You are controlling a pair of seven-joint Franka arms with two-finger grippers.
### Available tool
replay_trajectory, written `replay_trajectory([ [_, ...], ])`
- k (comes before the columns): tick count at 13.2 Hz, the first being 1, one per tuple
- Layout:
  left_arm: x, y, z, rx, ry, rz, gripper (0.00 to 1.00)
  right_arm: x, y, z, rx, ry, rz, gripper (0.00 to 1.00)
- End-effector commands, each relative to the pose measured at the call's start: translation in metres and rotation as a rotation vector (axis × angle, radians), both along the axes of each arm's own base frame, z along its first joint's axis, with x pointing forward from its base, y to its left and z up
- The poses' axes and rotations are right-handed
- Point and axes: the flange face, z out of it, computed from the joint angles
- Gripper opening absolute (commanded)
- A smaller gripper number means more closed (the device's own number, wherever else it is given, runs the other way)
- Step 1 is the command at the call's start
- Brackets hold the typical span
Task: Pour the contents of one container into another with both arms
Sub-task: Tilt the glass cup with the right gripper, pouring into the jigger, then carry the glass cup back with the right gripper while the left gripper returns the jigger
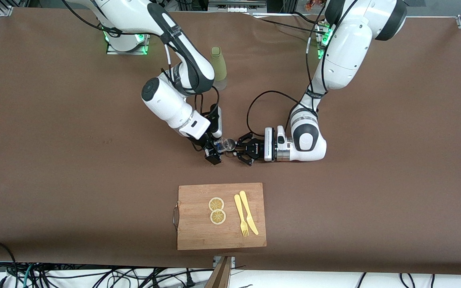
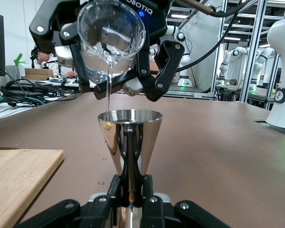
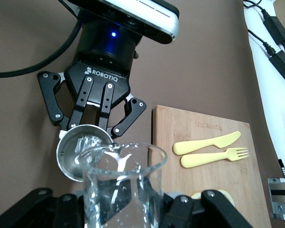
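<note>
A clear glass beaker is tipped over a steel double-cone jigger above the middle of the table. My right gripper is shut on the beaker, its fingers on either side of the glass wall. A thin stream of water falls from the beaker's lip into the jigger's upper cup. My left gripper is shut on the jigger's narrow waist and holds it upright. From above, the jigger's cup shows water inside. The left gripper faces the right one, almost touching.
A wooden cutting board lies nearer the front camera, bearing two lemon slices, a yellow fork and a yellow knife. A pale green bottle stands near the bases, partly hidden by the right arm's elbow.
</note>
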Motion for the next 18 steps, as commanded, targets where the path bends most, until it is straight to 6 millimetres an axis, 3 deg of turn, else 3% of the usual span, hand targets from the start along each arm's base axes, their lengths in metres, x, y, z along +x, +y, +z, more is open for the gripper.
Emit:
replay_trajectory([
  [1, 0.004, -0.007, 0.001, -0.008, -0.033, 0.036, 0.0, -0.005, -0.003, 0.004, -0.011, -0.009, -0.006, 0.0],
  [6, 0.004, -0.007, 0.001, -0.008, -0.033, 0.036, 0.0, -0.01, -0.008, -0.006, 0.008, 0.076, -0.074, 0.0],
  [8, 0.004, -0.007, 0.001, -0.008, -0.033, 0.036, 0.0, -0.01, -0.011, 0.002, 0.026, 0.132, -0.096, 0.0],
  [14, 0.006, -0.006, 0.003, -0.012, -0.039, 0.036, 0.0, 0.007, -0.047, 0.032, 0.117, 0.274, -0.134, 0.0],
  [16, 0.011, 0.005, 0.006, -0.013, -0.057, 0.04, 0.0, 0.016, -0.065, 0.038, 0.151, 0.317, -0.147, 0.0],
  [18, 0.022, 0.03, 0.01, -0.023, -0.085, 0.051, 0.0, 0.022, -0.08, 0.046, 0.196, 0.359, -0.153, 0.0],
])
